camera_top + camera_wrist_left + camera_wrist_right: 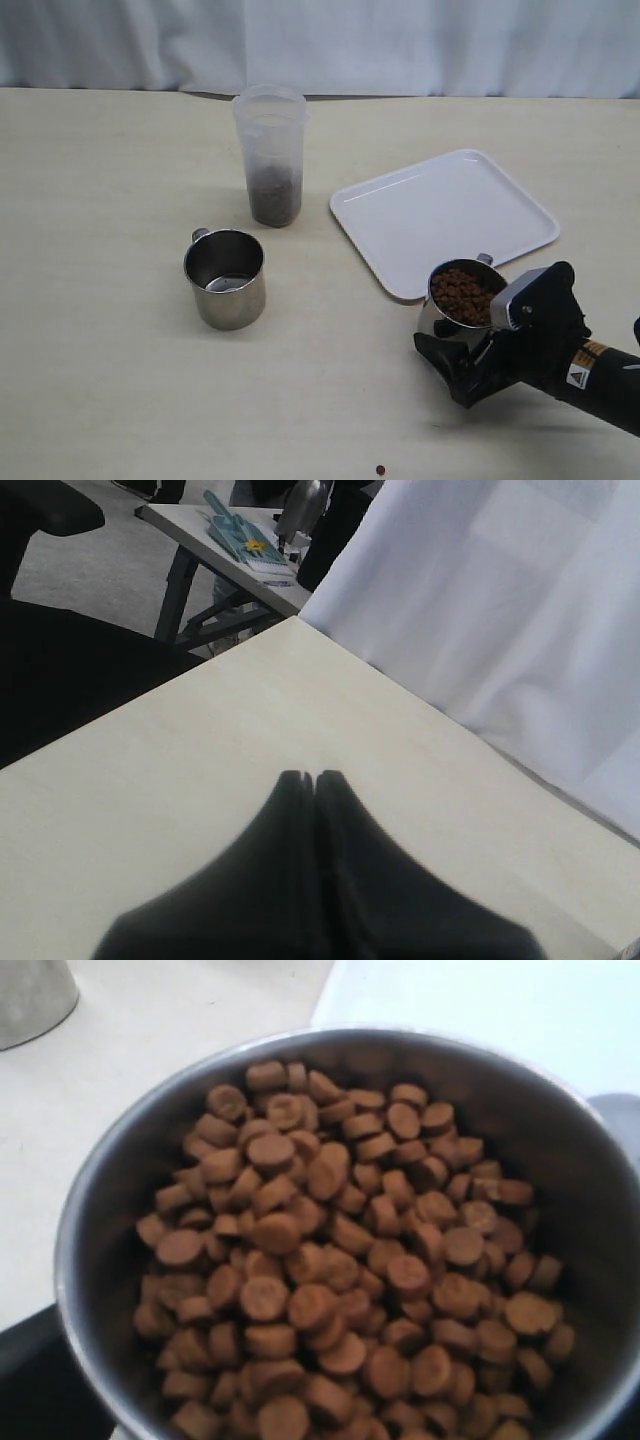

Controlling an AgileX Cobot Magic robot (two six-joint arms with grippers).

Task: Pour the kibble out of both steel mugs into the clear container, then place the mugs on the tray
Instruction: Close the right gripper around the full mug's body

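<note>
My right gripper [472, 335] is part open around a steel mug [440, 322] heaped with brown kibble [465, 295], just off the near edge of the white tray [445, 215]. In the right wrist view that mug [90, 1220] and its kibble [340, 1260] fill the picture. The other steel mug [225, 278] stands empty and upright at centre left. Behind it stands the clear container [270, 130], with kibble [275, 200] in its bottom part. My left gripper [316, 776] is shut on nothing over a bare table corner, out of the exterior view.
One loose pellet [380, 469] lies near the table's front edge. A white curtain [400, 40] hangs behind the table. Past the table corner in the left wrist view stands another table [200, 530] with teal items on it.
</note>
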